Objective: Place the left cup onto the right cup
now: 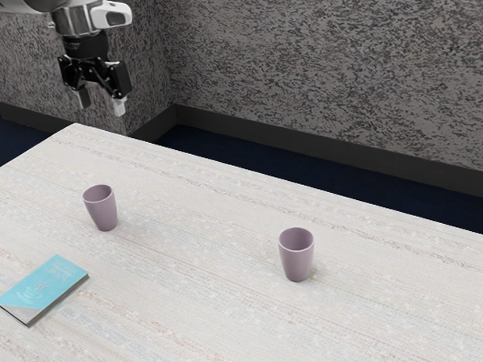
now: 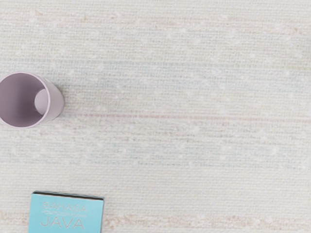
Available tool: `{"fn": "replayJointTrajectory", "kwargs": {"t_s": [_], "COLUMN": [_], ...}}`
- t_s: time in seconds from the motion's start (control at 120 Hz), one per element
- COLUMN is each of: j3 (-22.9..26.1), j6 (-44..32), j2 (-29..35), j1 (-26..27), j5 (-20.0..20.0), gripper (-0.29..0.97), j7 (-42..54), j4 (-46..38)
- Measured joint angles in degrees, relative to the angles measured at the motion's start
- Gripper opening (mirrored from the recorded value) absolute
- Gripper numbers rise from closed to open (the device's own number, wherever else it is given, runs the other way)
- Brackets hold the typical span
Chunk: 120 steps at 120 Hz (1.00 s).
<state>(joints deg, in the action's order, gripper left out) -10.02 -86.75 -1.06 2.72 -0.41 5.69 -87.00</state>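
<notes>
Jaws: black two-finger pair, standing spread and gripping nothing, hanging high at eleven o'clock in the exterior view, probably waiting clear of the counter before descending.

Mauve tapered plastic left cup (image 1: 101,206): standing upright, mouth up, on the pale wood-grain counter (image 1: 220,331), not yet grasped. In the wrist view this left cup (image 2: 26,100) is showing its open mouth.

Matching mauve right cup (image 1: 295,253): sitting upright at four o'clock from the first, well apart, its open mouth waiting to receive it.

Thin teal book (image 1: 42,288): lying flat at seven o'clock from the left cup, likely mere clutter.
</notes>
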Motion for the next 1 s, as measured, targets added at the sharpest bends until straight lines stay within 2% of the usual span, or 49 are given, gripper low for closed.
{"fn": "replayJointTrajectory", "kwargs": {"t_s": [0.442, 0.8, 1.0], "j3": [-0.87, -1.49, -1.50], "j6": [-2.09, -13.88, -20.32], "j2": [-0.19, -2.29, -6.05], "j1": [-0.51, -6.17, -6.87], "j5": [0.59, 0.55, 0.30], "gripper": [0.66, 0.66, 0.66], "j7": [-0.57, 2.47, 4.46], "j4": [-2.32, -14.54, -16.51]}}
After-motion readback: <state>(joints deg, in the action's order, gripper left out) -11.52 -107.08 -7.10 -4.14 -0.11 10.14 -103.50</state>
